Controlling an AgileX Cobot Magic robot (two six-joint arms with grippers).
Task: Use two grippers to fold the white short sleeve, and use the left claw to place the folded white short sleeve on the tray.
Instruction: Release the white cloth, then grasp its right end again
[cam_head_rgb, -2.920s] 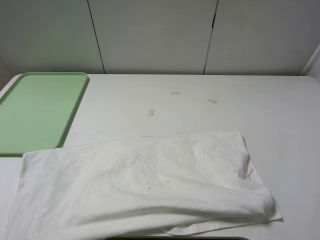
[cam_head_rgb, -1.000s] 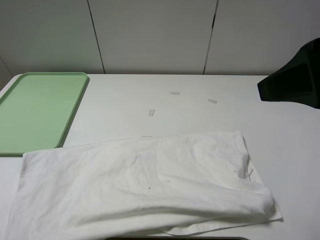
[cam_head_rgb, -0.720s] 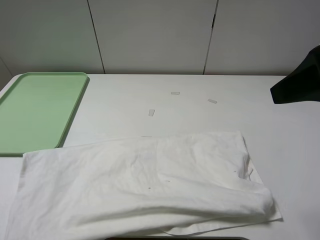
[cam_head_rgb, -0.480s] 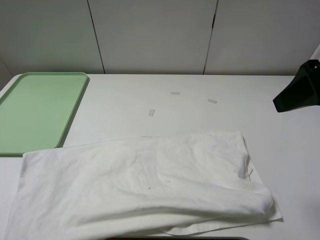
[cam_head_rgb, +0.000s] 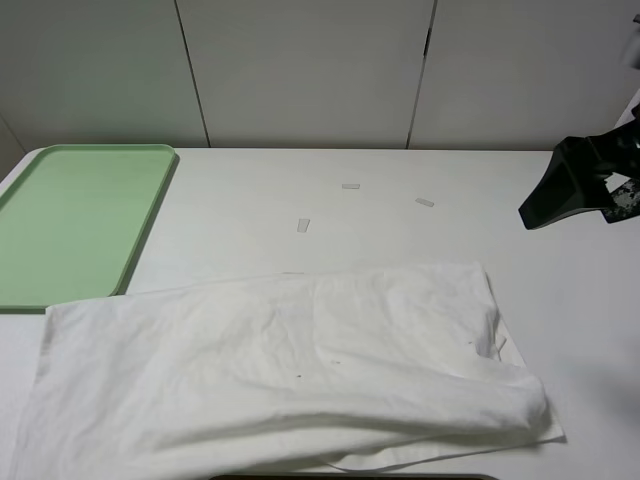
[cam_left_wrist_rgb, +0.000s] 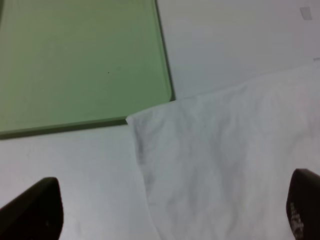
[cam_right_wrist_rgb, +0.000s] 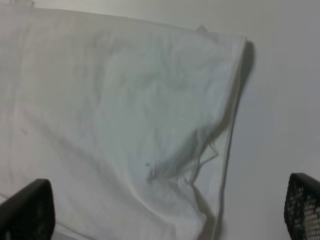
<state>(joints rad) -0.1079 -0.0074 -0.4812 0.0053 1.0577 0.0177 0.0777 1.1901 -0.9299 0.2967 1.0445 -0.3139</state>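
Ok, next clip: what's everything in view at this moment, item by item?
white thin-fabric T-shirt: one, white, lying wrinkled across the near side of the table, far left corner by the tray's near edge
flat light green plastic tray: one, light green, far left of the table, nothing on it
small white tape strips: three, white, on the table beyond the shirt
white table: one, white, under everything
pale grey panelled wall: one, pale grey, behind the table
left tool: one, black, open above the shirt corner nearest the tray; not seen from the high camera
right tool: one, black, open above the shirt's right end
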